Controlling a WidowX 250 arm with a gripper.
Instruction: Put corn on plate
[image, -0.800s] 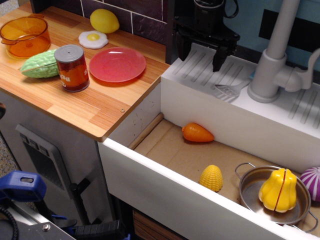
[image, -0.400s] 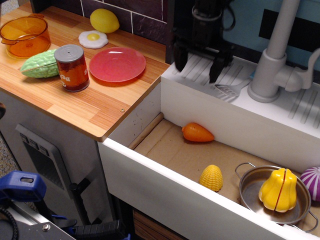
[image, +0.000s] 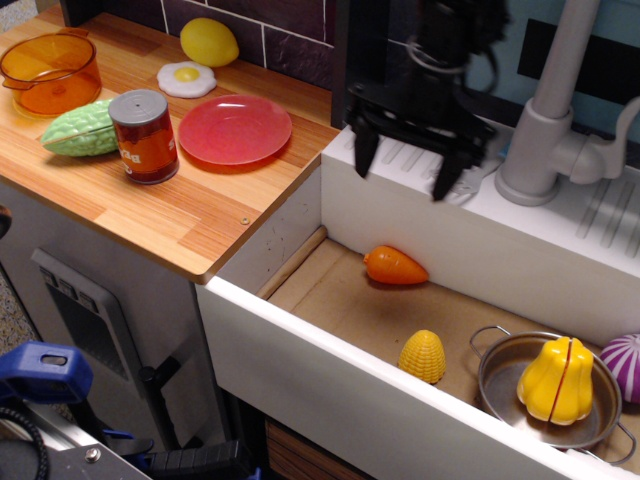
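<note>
Corn (image: 423, 356): it lies on the brown floor of the sink basin (image: 350, 300), near the front wall, just left of the metal pot (image: 500, 395) and apart from it. Nothing touches it.
Counter (image: 170, 215): the wooden top stands left of the basin and carries the plate and the other toys.
My gripper (image: 404, 172): it hangs over the white ledge at the back of the basin, fingers spread wide with nothing between them, well apart from the corn.
Faucet (image: 545, 110): grey, upright, to the right of my gripper on the same ledge.
Plate (image: 235, 129): pinkish-red, flat on the counter near its right edge, bare on top.
Metal pot: in the basin's right corner, with a yellow squash (image: 557, 380) inside and a purple ribbed toy (image: 625, 365) at its far rim.
Orange pot (image: 50, 72): at the counter's far left.
Green vegetable (image: 80, 128): just left of the can (image: 144, 135), which stands upright beside the plate.
Carrot (image: 395, 266): on the basin floor by the back wall.
Lemon (image: 209, 42): at the back of the counter.
Fried egg (image: 186, 78): between lemon and plate.
</note>
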